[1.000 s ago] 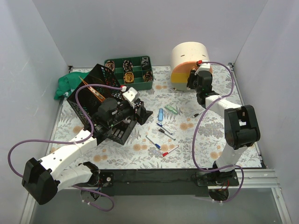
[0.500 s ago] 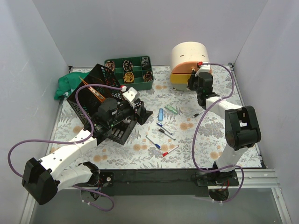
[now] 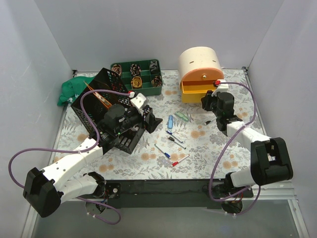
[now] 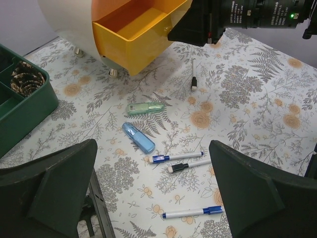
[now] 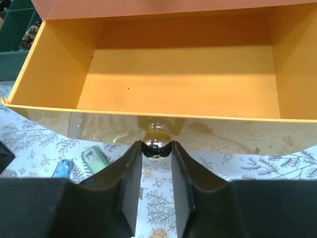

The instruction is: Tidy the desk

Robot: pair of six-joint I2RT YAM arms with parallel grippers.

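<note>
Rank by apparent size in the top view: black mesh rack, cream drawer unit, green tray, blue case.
1. black mesh rack, largest even though partly covered
2. cream drawer unit
3. green tray, not far behind the drawer unit
4. blue case, by far the smallest

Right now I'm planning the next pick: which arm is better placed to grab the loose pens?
Left. The left gripper is open, the pens lying just ahead in its wrist view; the right gripper is still at the drawer knob.
</note>
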